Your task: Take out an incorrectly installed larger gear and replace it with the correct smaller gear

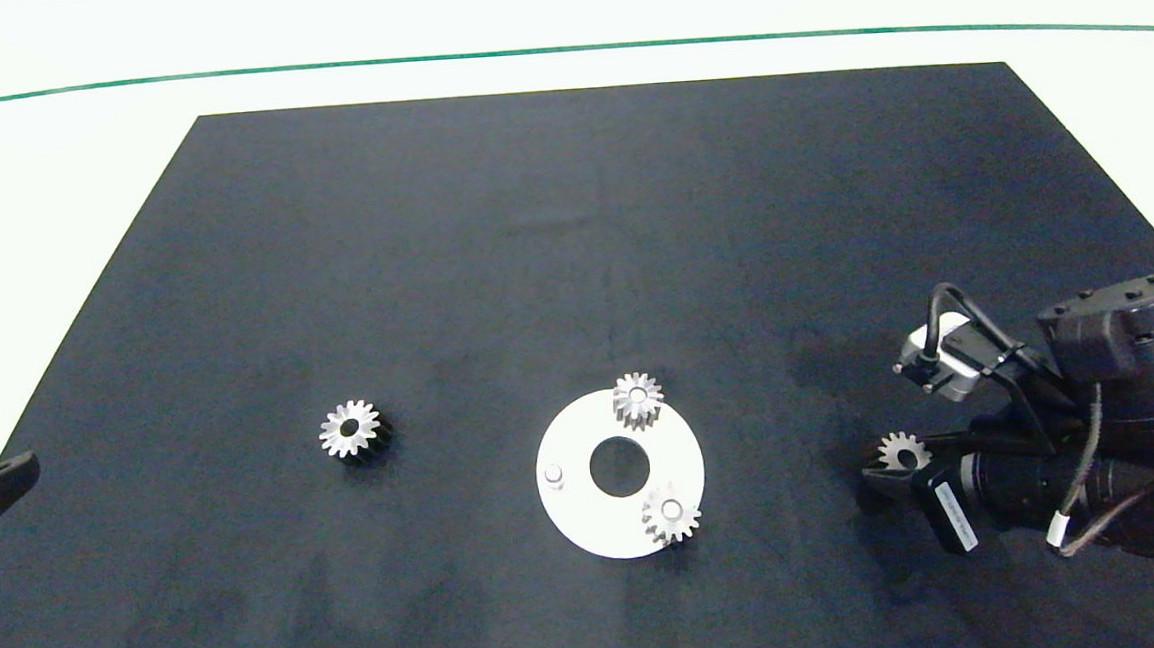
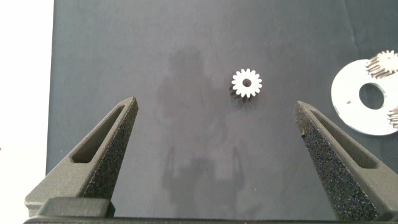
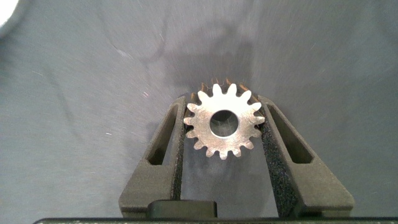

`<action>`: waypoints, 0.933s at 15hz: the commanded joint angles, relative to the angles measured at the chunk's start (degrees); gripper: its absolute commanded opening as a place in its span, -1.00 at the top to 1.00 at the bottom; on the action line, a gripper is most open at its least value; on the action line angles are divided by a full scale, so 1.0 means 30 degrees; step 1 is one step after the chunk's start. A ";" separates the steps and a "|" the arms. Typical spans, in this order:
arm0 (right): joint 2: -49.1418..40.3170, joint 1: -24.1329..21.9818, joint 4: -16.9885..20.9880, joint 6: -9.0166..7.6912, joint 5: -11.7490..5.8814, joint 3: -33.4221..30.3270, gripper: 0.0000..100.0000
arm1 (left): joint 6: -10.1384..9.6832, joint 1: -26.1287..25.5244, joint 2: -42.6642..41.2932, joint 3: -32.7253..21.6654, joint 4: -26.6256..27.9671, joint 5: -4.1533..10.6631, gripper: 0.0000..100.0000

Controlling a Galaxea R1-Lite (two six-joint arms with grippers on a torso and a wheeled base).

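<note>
The right gripper (image 3: pixel 225 127) is sitting at the right edge of the head view, its two grey fingers (image 3: pixel 168 146) closing narrowly on a silvery gear (image 3: pixel 224 121) and pressing its toothed rim from both sides. The wrist view shows this gear's flat bright face, pointed teeth and round centre hole; whether it is the larger gear or a smaller one I cannot tell.

The left gripper (image 2: pixel 214 134) is resting at the left edge, fingers spread wide and holding nothing, their inner pads showing a rough, grainy black texture.

Left of centre, a second loose gear (image 1: pixel 352 430) is lying flat on the dark matte mat (image 1: pixel 572 244), well apart from both grippers. Lower centre, a white round plate (image 1: pixel 589 524) with a central hole is carrying two more gears (image 1: pixel 638 398) (image 1: pixel 671 514) on pegs, plus one bare peg (image 1: pixel 553 475). Only the head view shows that peg clearly.
</note>
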 commanded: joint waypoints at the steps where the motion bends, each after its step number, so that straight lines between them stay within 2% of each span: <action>1: -0.1334 0.0624 0.0259 -0.0049 0.0176 -0.1011 0.62 | 0.0030 -0.0062 -0.0380 0.0520 0.0034 0.0018 -1.00; 2: -0.1364 0.0858 0.0610 -0.0078 0.0147 -0.1509 0.62 | 0.0030 -0.0062 -0.0438 0.0637 0.0034 0.0018 -1.00; 4: -0.1364 0.1444 0.2397 0.0010 0.0176 -0.3120 0.62 | 0.0001 -0.0033 -0.0468 0.0637 0.0034 0.0018 -1.00; 5: -0.1246 0.1971 0.3774 0.0039 0.0205 -0.4263 0.62 | -0.0263 -0.0033 -0.0644 0.0579 0.0005 0.0018 -1.00; 6: -0.1159 0.2294 0.4009 0.0010 0.0176 -0.4819 0.62 | -0.0497 -0.0062 -0.0819 0.0403 0.0005 0.0018 -1.00; 8: -0.0543 0.3085 0.4155 0.0010 0.0030 -0.5727 0.62 | -0.0497 -0.0003 -0.1288 0.0344 0.0005 0.0105 -1.00; 11: 0.0482 0.3934 0.5122 0.0010 0.0030 -0.7046 0.62 | -0.0497 -0.0003 -0.2167 0.0374 -0.0025 0.0135 -1.00; 14: 0.1918 0.4637 0.5356 0.0010 0.0030 -0.8423 0.62 | -0.0409 -0.0033 -0.3310 0.0344 -0.0083 0.0135 -1.00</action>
